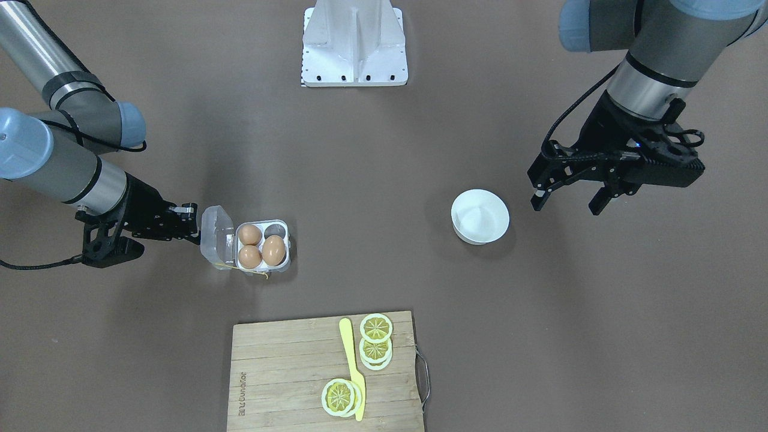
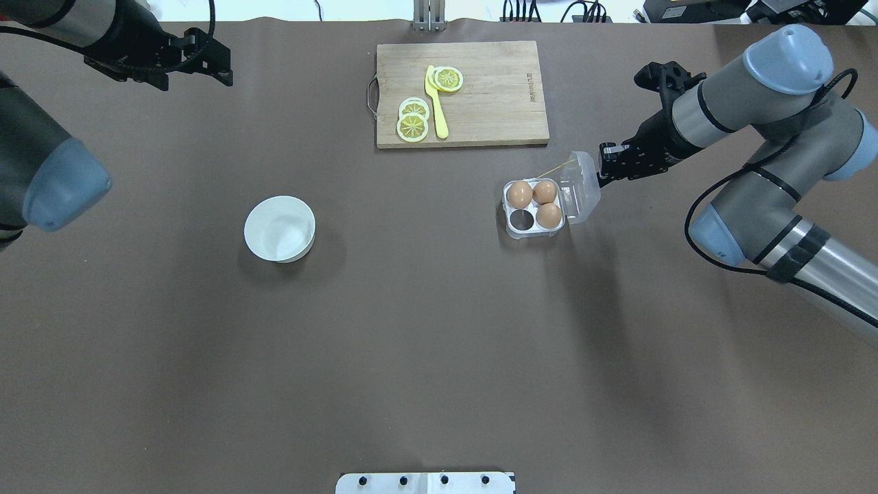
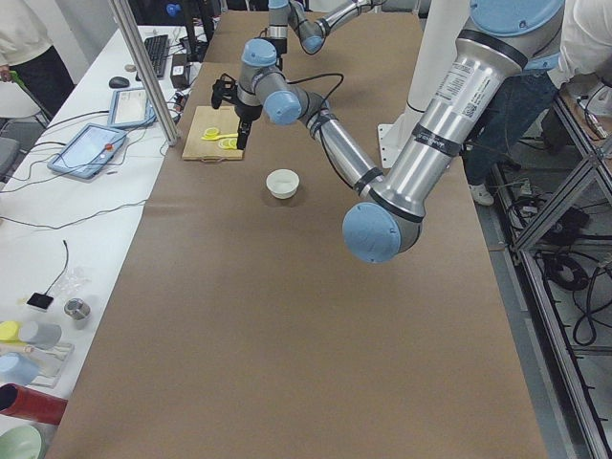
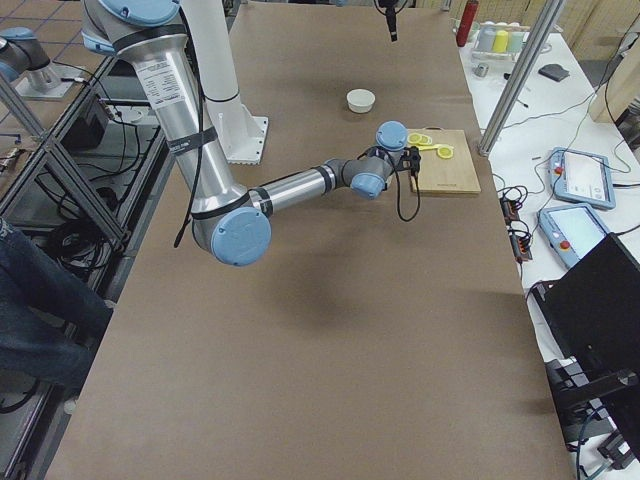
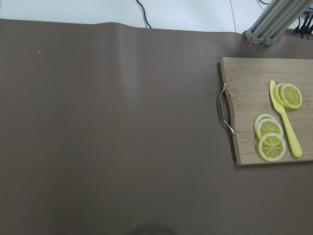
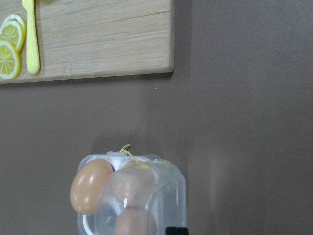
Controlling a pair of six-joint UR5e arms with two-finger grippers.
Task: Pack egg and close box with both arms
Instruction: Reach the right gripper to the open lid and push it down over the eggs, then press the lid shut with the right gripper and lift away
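The clear box stands on the table with three brown eggs and one empty cell. The bigger egg sits in a cell on the bowl side, and also shows in the overhead view and the right wrist view. The lid stands half raised and tilted. My right gripper is shut, its tips against the lid's outer side. My left gripper is open and empty, raised beside the white bowl. A yellow string hangs from the box.
A wooden cutting board with lemon slices and a yellow knife lies beyond the box. The white bowl is empty. The robot's white base plate sits at the near edge.
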